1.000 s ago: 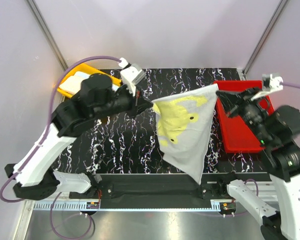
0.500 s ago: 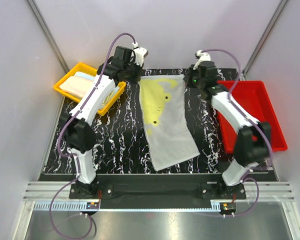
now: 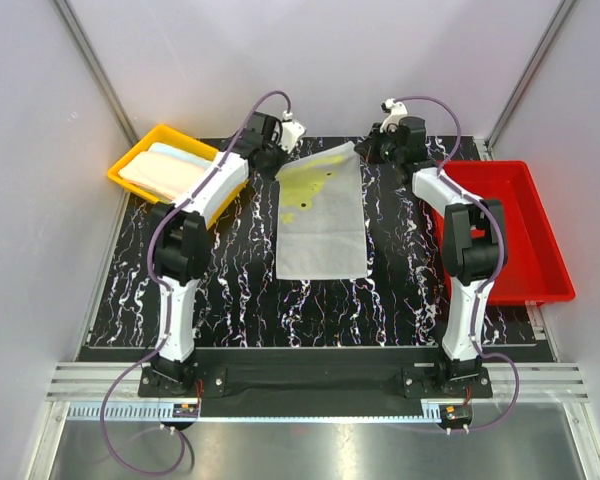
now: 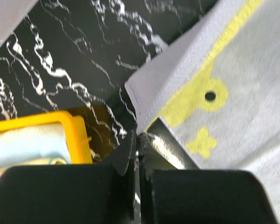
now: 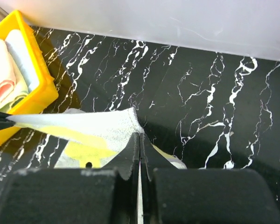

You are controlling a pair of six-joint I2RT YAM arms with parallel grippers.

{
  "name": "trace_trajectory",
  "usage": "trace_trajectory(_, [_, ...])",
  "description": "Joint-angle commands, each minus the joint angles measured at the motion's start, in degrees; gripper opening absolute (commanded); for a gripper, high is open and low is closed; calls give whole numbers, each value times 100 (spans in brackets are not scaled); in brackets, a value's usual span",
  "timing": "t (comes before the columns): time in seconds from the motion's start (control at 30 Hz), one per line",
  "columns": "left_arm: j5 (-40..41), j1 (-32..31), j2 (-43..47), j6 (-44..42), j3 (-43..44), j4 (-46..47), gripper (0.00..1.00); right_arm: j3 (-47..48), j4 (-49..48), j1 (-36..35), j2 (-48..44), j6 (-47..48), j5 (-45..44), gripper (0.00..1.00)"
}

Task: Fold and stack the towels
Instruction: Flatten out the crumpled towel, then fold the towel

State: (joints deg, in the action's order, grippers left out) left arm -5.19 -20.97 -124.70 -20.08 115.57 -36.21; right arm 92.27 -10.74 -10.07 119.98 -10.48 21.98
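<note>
Two tools clamped, grey-yellow towel (image 3: 320, 215) with far edge held up off surface (image 3: 240, 290) toward 12 o'clock, left tool (image 3: 273, 158) pinching its far-left corner, right tool (image 3: 366, 150) pinching far-right corner, folded towels (image 3: 165, 168) in yellow tray (image 3: 135, 150) at 10 o'clock

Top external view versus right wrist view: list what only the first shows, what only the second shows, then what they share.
Only top external: the red tray and the whole outline of the towel, down to its near edge. Only right wrist: a close look at the right gripper, its jaws shut on the towel's corner. Both: the towel, the yellow tray holding folded towels, and the black marbled table.
</note>
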Motion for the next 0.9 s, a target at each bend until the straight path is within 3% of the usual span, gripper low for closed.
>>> trace_trajectory(0.0, [879,-152,763,-558,-472,342,0,-418,-596,75,-422,529,61,0])
trace_trajectory(0.33, [1706,-759,1817,-480,-1966,404,0,-2282,-437,75,-1916,512,-105,0])
trace_trajectory(0.87, [1793,-1444,2609,83,-3786,228,0,-3812,274,31,-2743,-304,-194,0])
